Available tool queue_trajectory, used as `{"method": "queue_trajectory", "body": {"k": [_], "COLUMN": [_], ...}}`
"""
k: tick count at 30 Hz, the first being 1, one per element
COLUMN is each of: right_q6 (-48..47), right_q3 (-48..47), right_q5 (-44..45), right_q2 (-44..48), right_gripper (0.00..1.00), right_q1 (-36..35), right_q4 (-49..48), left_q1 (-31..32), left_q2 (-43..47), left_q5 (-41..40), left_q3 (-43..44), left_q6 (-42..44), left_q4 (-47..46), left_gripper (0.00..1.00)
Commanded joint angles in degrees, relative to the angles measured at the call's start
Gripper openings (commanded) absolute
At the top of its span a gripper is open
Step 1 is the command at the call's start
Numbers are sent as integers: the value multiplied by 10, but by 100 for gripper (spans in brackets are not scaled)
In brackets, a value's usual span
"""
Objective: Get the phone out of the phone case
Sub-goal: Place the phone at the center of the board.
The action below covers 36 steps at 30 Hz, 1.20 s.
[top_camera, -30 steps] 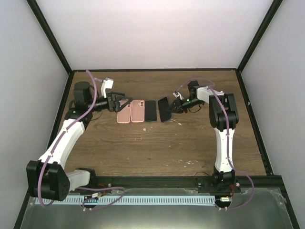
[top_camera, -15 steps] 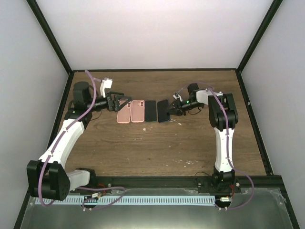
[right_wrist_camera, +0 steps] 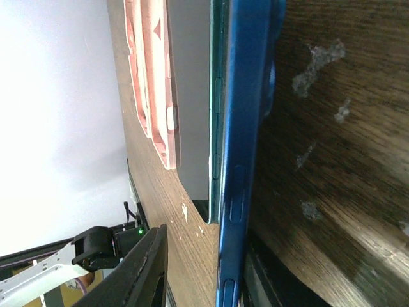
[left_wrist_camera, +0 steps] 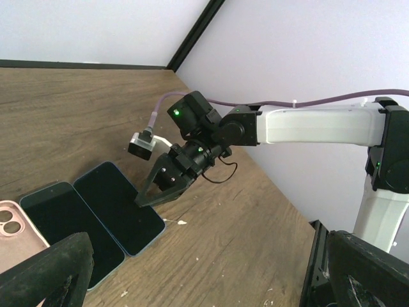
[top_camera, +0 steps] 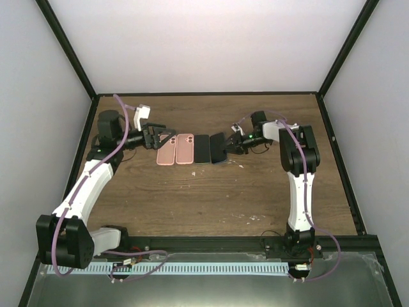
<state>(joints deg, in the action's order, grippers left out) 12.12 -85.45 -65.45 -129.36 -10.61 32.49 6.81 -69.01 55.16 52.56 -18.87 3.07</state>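
Observation:
Four phone-shaped things lie in a row on the wooden table (top_camera: pixel 204 192). From left to right they are two pink ones (top_camera: pixel 166 151) (top_camera: pixel 185 148), a dark teal-edged phone (top_camera: pixel 202 148) and a dark blue phone (top_camera: pixel 218 148). My right gripper (top_camera: pixel 229 147) is low at the blue phone's right edge. In the right wrist view the blue phone (right_wrist_camera: pixel 246 128) runs between the parted fingers of my right gripper (right_wrist_camera: pixel 201 256). One finger is under it and the other stands well off it. My left gripper (top_camera: pixel 160 136) hovers open and empty by the leftmost pink one.
The left wrist view shows both dark phones screen up (left_wrist_camera: pixel 118 208) (left_wrist_camera: pixel 64 224), a pink case open side up (left_wrist_camera: pixel 16 230) and the right gripper's tip (left_wrist_camera: pixel 139 202) at the blue phone's edge. Small white flecks (top_camera: pixel 241 165) lie on the wood. Black frame posts and white walls surround the table.
The blue phone was a little further right and askew a second ago and now lies nearly flat beside the teal one. My right gripper has moved slightly left with it. My left arm has barely moved.

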Motion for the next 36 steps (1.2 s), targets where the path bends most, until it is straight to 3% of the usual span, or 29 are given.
{"method": "queue_trajectory", "body": {"k": [1, 10, 19, 29, 36], "right_q6": [9, -37, 1, 47, 55], "right_q3": [-4, -19, -14, -11, -6], "right_q5": [-7, 48, 44, 30, 29], "right_q2": [31, 40, 40, 30, 30], "right_gripper": [28, 39, 36, 22, 24], "right_q1": [-7, -13, -13, -13, -14], "right_q4": [-18, 28, -16, -53, -63], "left_q1": [-6, -8, -12, -16, -17], "left_q2": [4, 6, 11, 10, 10], "left_q5": [-5, -7, -7, -4, -4], "left_q3": [-6, -6, -9, -12, -13], "left_q6": [3, 3, 1, -4, -5], "left_q4": [-8, -7, -10, -14, -14], "left_gripper": [100, 100, 100, 100, 100]}}
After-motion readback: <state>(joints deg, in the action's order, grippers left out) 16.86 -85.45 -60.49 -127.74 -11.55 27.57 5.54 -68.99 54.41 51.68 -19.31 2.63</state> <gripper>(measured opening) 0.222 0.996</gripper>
